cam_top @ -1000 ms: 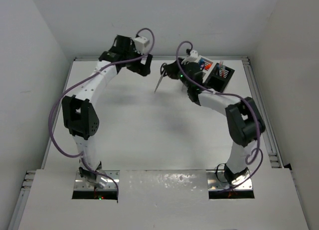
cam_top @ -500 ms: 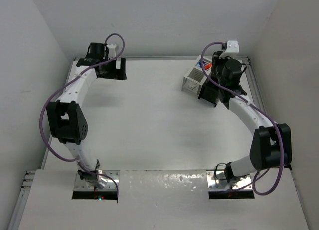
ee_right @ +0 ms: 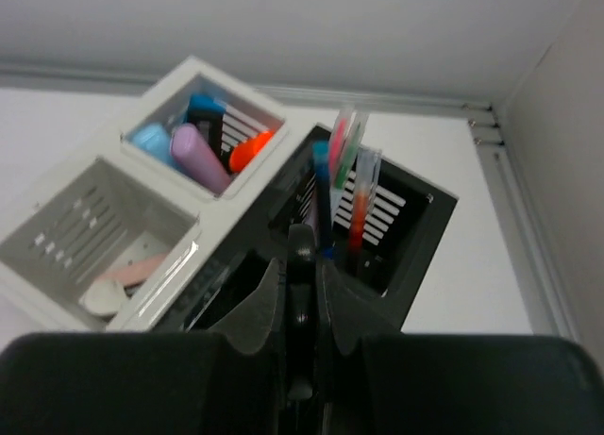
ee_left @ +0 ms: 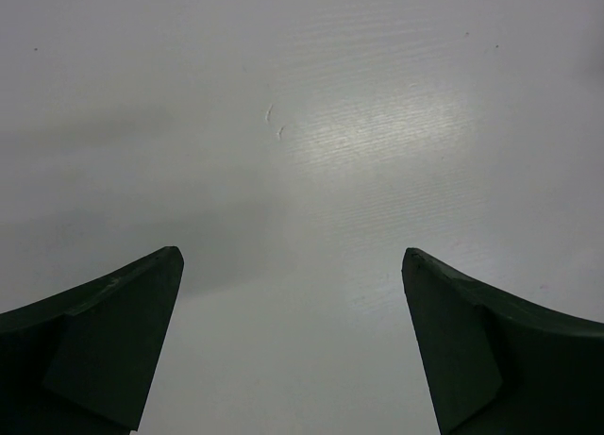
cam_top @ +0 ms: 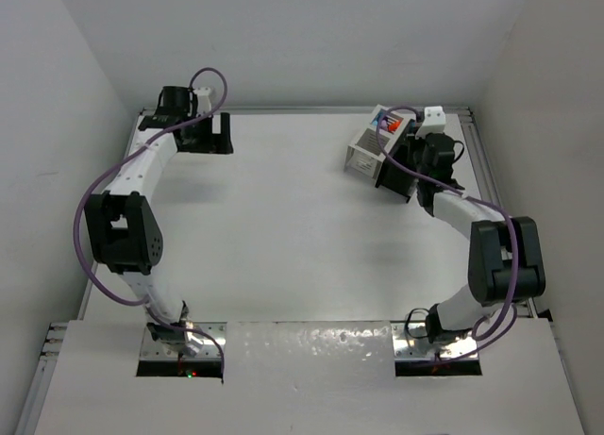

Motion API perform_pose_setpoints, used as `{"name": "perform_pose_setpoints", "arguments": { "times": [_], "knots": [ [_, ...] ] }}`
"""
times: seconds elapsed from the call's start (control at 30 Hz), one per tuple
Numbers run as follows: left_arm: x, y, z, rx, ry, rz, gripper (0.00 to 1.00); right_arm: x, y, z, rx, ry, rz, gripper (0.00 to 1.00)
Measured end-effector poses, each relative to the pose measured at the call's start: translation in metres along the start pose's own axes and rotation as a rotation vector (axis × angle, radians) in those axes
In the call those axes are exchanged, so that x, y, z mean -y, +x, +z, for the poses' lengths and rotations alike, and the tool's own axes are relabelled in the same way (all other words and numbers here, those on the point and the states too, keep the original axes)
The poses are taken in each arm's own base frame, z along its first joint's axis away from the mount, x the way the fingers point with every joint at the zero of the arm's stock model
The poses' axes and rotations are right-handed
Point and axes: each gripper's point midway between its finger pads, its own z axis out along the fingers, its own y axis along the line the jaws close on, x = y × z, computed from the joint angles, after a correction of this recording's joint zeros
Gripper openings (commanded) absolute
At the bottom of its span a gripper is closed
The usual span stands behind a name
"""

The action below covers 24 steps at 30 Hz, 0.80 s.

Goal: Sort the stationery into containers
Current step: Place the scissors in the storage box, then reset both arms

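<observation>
the right hand [ee_right: 300, 258] is clenched on a slim dark thing [ee_right: 300, 239] that pokes out past its fingertips. it may be one of the scissors, but i cannot tell. just beyond and below the fingertips sits the black box [ee_right: 422, 237], with upright pens [ee_right: 357, 204] in its far cell. ahead and to the hand's left is the white box [ee_right: 57, 237], which holds a lilac bar [ee_right: 198, 157], an orange marker [ee_right: 247, 152] and pale bits [ee_right: 123, 279]. the left hand [ee_left: 293, 289] is released and empty, with only bare tabletop [ee_left: 311, 124] under it. no loose stationery shows from overhead, so the sorting looks nearly done — what seems left is dropping this last piece into the black box.
</observation>
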Motion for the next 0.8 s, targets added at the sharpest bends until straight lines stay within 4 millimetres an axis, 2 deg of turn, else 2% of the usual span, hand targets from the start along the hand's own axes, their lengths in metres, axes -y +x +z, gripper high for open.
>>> {"name": "perform_pose_setpoints", "arguments": {
  "times": [0.07,0.1,0.2,0.27,0.4,0.47,0.57,0.63,0.67,0.73,0.8],
  "knots": [
    [-0.006,0.0,-0.002,0.003,-0.007,-0.009,1.0,-0.005,0.014,-0.001,-0.027,-0.022,0.001,0.29],
    [-0.008,0.0,-0.002,0.005,-0.012,-0.013,1.0,-0.006,0.019,-0.003,-0.038,-0.024,0.007,0.46],
    [-0.016,-0.003,-0.006,0.016,-0.027,-0.024,1.0,-0.006,0.022,-0.004,-0.045,-0.017,0.027,0.64],
    [-0.021,-0.005,-0.009,0.026,-0.04,-0.026,1.0,-0.004,0.018,-0.007,-0.039,-0.007,0.037,0.7],
    [-0.03,-0.009,-0.017,0.044,-0.062,-0.025,1.0,0.008,-0.005,-0.021,-0.016,0.04,0.091,0.86],
    [-0.035,-0.011,-0.021,0.055,-0.076,-0.025,1.0,0.018,-0.02,-0.035,-0.012,0.082,0.151,0.99],
    [-0.047,-0.015,-0.031,0.075,-0.109,-0.036,1.0,0.044,-0.042,-0.06,-0.02,0.168,0.268,0.99],
    [-0.054,-0.018,-0.037,0.09,-0.133,-0.044,1.0,0.067,-0.044,-0.08,-0.045,0.248,0.359,0.99],
    [-0.062,-0.02,-0.044,0.105,-0.157,-0.052,1.0,0.077,-0.04,-0.09,-0.066,0.293,0.405,0.99],
    [-0.073,-0.021,-0.052,0.129,-0.196,-0.065,1.0,0.102,-0.016,-0.115,-0.132,0.406,0.503,0.99],
    [-0.083,-0.018,-0.058,0.141,-0.228,-0.09,1.0,0.118,0.024,-0.144,-0.215,0.521,0.583,0.99]
  ]
}}
